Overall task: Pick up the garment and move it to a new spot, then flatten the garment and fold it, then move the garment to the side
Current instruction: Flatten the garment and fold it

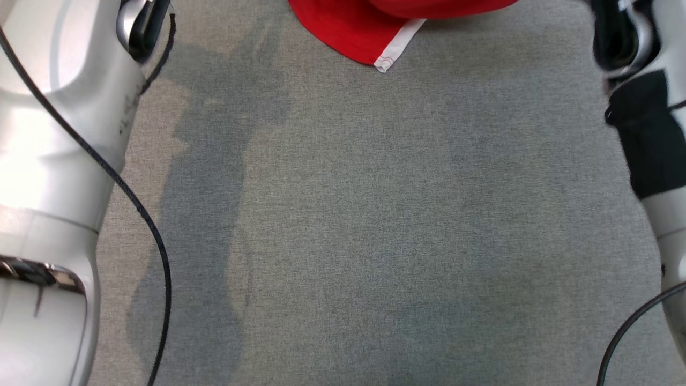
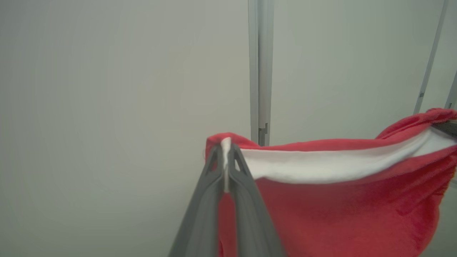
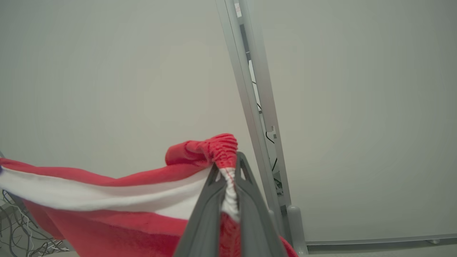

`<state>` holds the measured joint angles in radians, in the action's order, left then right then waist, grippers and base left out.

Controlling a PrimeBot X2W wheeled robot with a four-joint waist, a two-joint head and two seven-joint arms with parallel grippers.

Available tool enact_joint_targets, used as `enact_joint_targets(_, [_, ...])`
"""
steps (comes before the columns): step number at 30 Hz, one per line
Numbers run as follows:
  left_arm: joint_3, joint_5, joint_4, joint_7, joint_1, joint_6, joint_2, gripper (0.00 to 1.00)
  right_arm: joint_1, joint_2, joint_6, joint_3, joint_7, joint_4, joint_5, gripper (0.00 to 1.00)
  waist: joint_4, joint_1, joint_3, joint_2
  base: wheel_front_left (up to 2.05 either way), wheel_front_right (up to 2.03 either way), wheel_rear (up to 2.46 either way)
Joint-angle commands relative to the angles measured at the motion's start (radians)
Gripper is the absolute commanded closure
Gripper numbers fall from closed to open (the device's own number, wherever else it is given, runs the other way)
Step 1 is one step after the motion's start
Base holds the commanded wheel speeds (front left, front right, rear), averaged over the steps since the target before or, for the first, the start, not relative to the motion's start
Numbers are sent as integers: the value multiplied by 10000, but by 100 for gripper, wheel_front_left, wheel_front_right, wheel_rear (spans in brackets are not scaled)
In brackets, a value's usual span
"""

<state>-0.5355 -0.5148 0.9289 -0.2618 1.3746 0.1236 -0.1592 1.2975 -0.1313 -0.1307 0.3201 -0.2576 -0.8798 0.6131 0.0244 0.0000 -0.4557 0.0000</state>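
Left hand (image 2: 226, 151): fingers pressed fully together on the white-banded edge of the garment (image 2: 339, 214), a sliver of white cloth nipped between the tips. Right hand (image 3: 228, 166): likewise closed, clamped on a bunched, ribbed stretch of the same edge, red cloth above the fingertips and white between them. Garment: red, with a white band along the held edge (the band spans from one hand to the other), the red body hanging below it in both wrist views. In the head view its lower part shows at top centre, a red fold ending in a white-hemmed corner at the far edge of the grey tabletop (image 1: 375, 225); whether it touches cannot be told. Left forearm (image 1: 53, 134) and right forearm (image 1: 654, 150): pale, raised at either side of the tabletop, a black cable (image 1: 134, 198) trailing along the left. Behind the hands: a plain pale wall (image 2: 107, 89) and a grey upright post (image 2: 260, 71).
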Motion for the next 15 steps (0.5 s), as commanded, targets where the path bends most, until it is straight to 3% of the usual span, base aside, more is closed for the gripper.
enact_joint_targets(1, [194, -111, -233, -45, -435, 54, -24, 100, -440, -100, -1, 209, -78, -61, 129, 100, -25, 0, -43, 0, 0, 0, 0])
enact_joint_targets(9, [1264, 347, -2906, -40, -4318, -191, -75, 100, -3458, -616, -1, 1210, -76, 959, 1172, 100, -48, 0, 148, 0, 0, 0, 0])
enact_joint_targets(15, [1605, 728, -4800, -39, -7391, -431, -243, 100, -5944, -959, -1, 1231, -77, 2023, 1851, 100, -59, 0, 721, 0, 0, 0, 0])
